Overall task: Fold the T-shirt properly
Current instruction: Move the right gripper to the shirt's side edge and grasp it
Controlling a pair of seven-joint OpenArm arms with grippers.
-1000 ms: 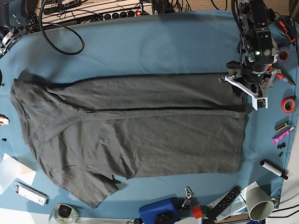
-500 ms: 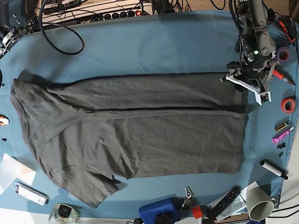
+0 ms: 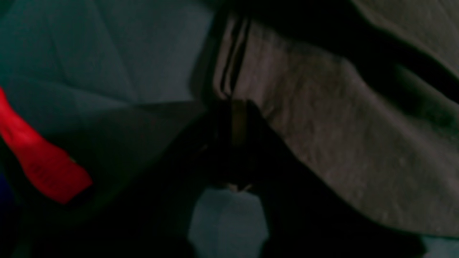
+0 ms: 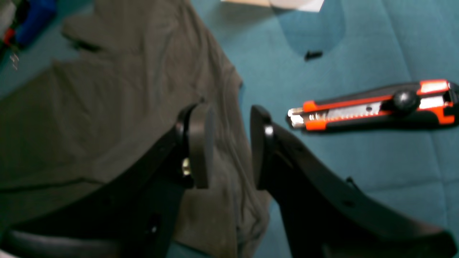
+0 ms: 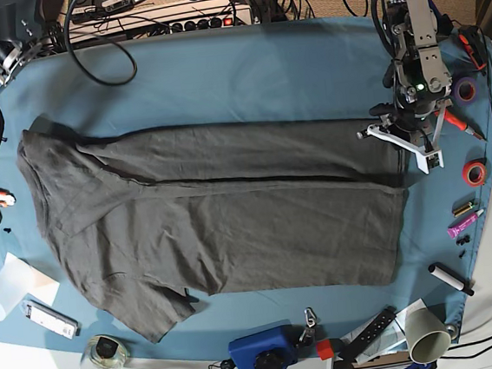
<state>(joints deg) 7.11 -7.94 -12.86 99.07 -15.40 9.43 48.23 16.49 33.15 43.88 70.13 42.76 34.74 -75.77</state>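
Note:
The dark grey T-shirt (image 5: 223, 213) lies spread on the blue table cloth (image 5: 245, 80), its far long side folded in and its hem toward the right. My left gripper (image 5: 412, 147) stands at the hem's far right corner. In the left wrist view, my left gripper (image 3: 233, 118) shows dark fingers nearly shut above the stitched hem of the T-shirt (image 3: 322, 118). My right gripper (image 4: 229, 118) hangs open above the T-shirt (image 4: 107, 107) edge at the left end, with nothing between its pads (image 4: 200, 143).
An orange and black box cutter (image 4: 373, 104) lies on the cloth beside the right gripper. Tape rolls (image 5: 473, 172), markers and a pink pen (image 5: 464, 223) crowd the right edge. A blue device (image 5: 262, 350), a cup (image 5: 428, 334) and a jar (image 5: 105, 351) line the front.
The left gripper has turned and nearly closed above the hem's far right corner. The T-shirt has not visibly moved; the right arm has moved slightly.

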